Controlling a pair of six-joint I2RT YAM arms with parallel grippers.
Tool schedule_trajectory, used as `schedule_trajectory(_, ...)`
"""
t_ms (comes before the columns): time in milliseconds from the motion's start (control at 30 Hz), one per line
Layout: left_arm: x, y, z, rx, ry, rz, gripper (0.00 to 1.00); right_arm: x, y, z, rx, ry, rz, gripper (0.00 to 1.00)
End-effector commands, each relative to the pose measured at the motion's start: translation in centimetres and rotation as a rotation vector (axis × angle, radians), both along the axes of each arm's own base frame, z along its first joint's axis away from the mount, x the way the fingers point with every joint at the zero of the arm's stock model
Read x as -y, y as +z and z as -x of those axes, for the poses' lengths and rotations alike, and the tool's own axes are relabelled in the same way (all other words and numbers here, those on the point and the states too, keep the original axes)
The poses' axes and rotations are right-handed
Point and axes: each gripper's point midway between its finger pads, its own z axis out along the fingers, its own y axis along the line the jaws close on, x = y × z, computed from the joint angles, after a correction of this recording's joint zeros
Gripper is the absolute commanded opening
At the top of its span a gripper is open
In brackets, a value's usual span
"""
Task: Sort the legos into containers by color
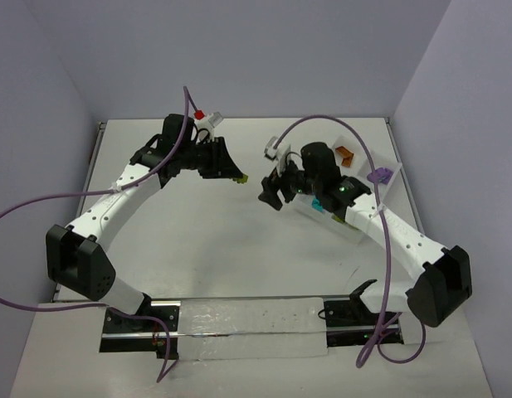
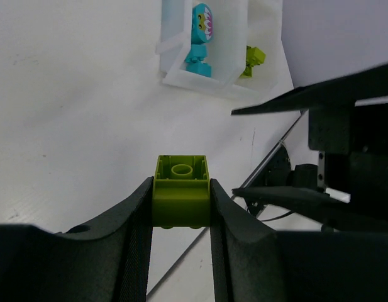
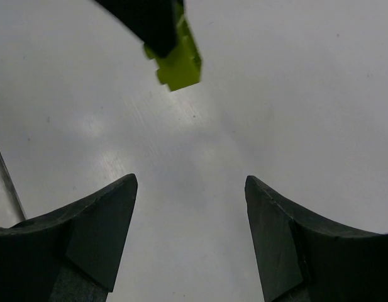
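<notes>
My left gripper (image 2: 180, 198) is shut on a lime green lego (image 2: 180, 190), held between both fingers above the table; it shows in the top view (image 1: 240, 177) and in the right wrist view (image 3: 177, 63). My right gripper (image 3: 190, 182) is open and empty, pointing at bare table just right of that brick (image 1: 270, 197). The white divided tray (image 1: 387, 186) lies at the right under the right arm. It holds an orange lego (image 1: 346, 155), a purple lego (image 1: 379, 175) and cyan pieces (image 2: 200, 34). A lime green lego (image 2: 254, 58) sits inside the tray's near corner.
The back wall and both side walls close in the white table (image 1: 197, 240). A purple cable runs along each arm. A metal rail with a clear strip (image 1: 247, 327) lies at the near edge between the arm bases.
</notes>
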Motion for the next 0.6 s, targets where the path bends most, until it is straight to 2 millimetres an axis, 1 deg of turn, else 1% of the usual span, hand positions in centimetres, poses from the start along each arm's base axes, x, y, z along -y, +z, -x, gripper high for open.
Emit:
schedule_trajectory(0, 1.1, 2.3, 0.5, 0.017, -0.063, 0.047, 0.00, -0.8, 3.3, -0.5, 0.294, 0.080, -0.001, 0.77)
schedule_trajectory(67, 1.2, 2.5, 0.6, 0.011, -0.074, 0.049, 0.00, -1.5, 3.4, -0.6, 0.325, 0.093, 0.001, 0.77)
schedule_trajectory(133, 1.3, 2.5, 0.7, 0.008, -0.081, 0.051, 0.00, -2.2, 4.1, -1.0, 0.354, 0.093, -0.010, 0.77)
schedule_trajectory(367, 1.5, 2.8, 0.8, 0.010, -0.092, 0.068, 0.00, -5.0, 4.5, -1.4, 0.354, 0.145, -0.043, 0.76)
schedule_trajectory(433, 1.5, 3.1, 0.8, 0.015, -0.093, 0.075, 0.00, -5.5, 4.4, -1.4, 0.349, 0.154, -0.042, 0.76)
schedule_trajectory(467, 1.6, 3.1, 0.8, 0.018, -0.092, 0.076, 0.00, -5.9, 4.8, -1.6, 0.370, 0.152, -0.055, 0.75)
schedule_trajectory(567, 1.5, 3.0, 0.7, 0.020, -0.088, 0.075, 0.00, -6.5, 5.1, -1.8, 0.383, 0.150, -0.070, 0.73)
